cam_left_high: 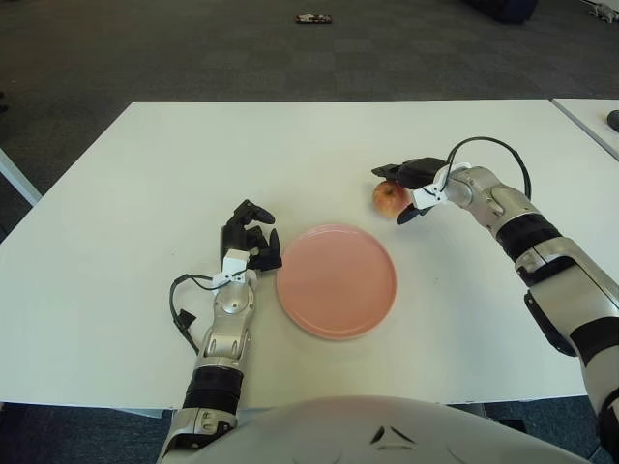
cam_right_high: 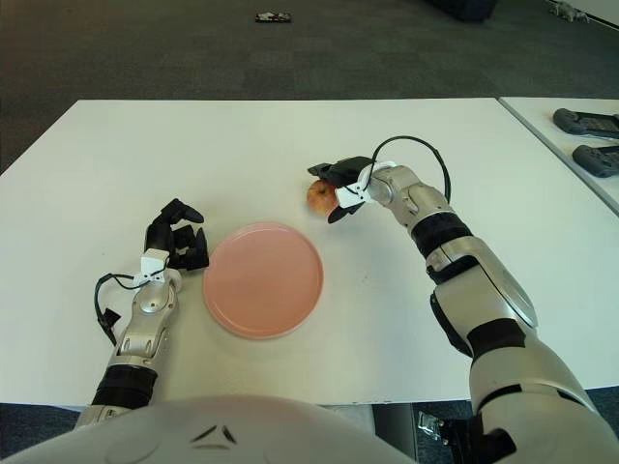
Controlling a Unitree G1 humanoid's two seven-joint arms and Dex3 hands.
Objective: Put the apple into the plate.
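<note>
A red-yellow apple [cam_left_high: 388,197] sits on the white table [cam_left_high: 145,193], just beyond the far right rim of the pink plate [cam_left_high: 337,280]. The plate lies empty at the middle front. My right hand [cam_left_high: 397,194] reaches in from the right and is at the apple, with its fingers [cam_left_high: 385,172] spread over the apple's far side and its thumb at the near right side. I cannot tell whether they press on it. My left hand [cam_left_high: 251,237] shows just left of the plate, fingers relaxed and holding nothing.
A second table at the far right carries two dark controllers [cam_right_high: 585,122] [cam_right_high: 595,159]. A small dark object [cam_left_high: 313,18] lies on the carpet beyond the table. The table's front edge runs close to my body.
</note>
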